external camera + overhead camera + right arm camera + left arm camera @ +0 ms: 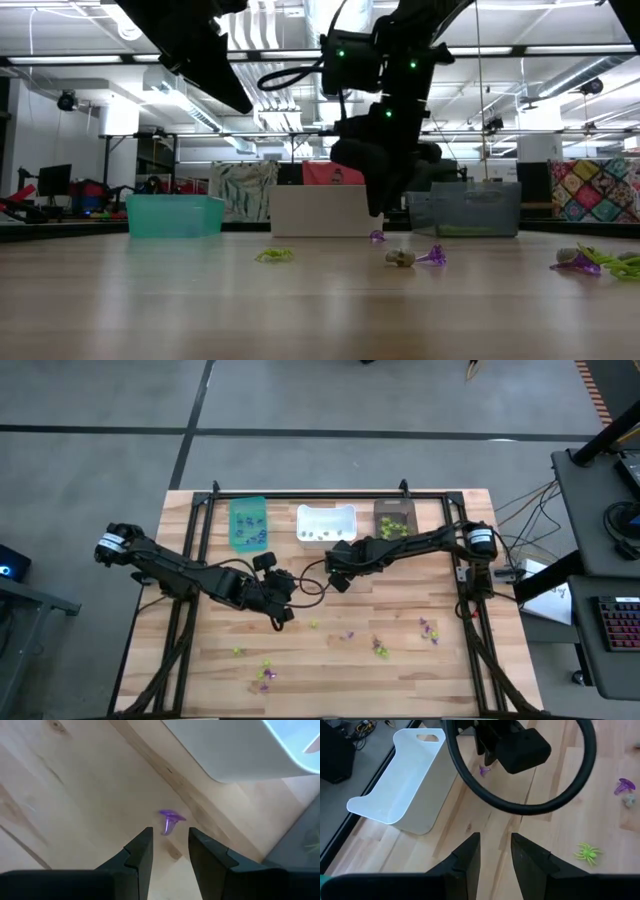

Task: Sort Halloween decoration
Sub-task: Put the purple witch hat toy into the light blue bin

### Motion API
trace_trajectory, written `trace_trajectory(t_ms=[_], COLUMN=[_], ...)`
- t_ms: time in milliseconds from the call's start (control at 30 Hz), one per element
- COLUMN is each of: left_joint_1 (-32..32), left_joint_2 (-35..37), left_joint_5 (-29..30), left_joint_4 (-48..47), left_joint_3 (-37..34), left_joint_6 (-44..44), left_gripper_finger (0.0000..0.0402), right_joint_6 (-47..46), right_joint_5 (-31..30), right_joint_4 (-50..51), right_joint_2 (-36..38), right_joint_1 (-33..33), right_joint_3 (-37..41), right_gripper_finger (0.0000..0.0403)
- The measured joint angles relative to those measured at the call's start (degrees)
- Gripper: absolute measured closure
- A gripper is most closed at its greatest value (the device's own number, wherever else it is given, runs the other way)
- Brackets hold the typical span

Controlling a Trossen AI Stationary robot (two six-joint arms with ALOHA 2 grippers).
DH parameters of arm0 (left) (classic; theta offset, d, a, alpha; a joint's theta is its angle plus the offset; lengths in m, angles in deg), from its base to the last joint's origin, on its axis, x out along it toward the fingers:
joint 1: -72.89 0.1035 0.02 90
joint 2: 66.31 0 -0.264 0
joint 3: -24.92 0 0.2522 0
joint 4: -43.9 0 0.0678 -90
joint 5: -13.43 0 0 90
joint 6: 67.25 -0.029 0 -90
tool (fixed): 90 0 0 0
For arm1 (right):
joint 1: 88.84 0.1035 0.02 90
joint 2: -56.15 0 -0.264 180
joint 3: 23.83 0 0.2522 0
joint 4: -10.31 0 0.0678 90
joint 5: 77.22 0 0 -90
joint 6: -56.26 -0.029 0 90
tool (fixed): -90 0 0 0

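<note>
High view: left gripper mid-table, right gripper just in front of white bin. Teal bin, brown bin flank it. Trinkets scattered across front of table.

Low view: right gripper hanging low above purple trinket; green spider near.

Left wrist view: left fingers apart, nothing between.

Right wrist view: right fingers apart, purple trinket on wood just ahead, untouched, beside white bin.
</note>
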Motion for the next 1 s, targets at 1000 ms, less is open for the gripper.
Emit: trace_trajectory(t_ms=[1000], left_joint_1=[0.00], left_joint_2=[-0.02], left_joint_5=[0.02], left_joint_4=[0.62], left_joint_3=[-0.07], left_joint_6=[0.05], left_gripper_finger=[0.0310], right_joint_6=[1.89], right_joint_5=[1.52], right_joint_4=[-3.87], right_joint_2=[-8.56], right_joint_1=[-1.92], right_joint_3=[-0.06], right_gripper_finger=[0.0341])
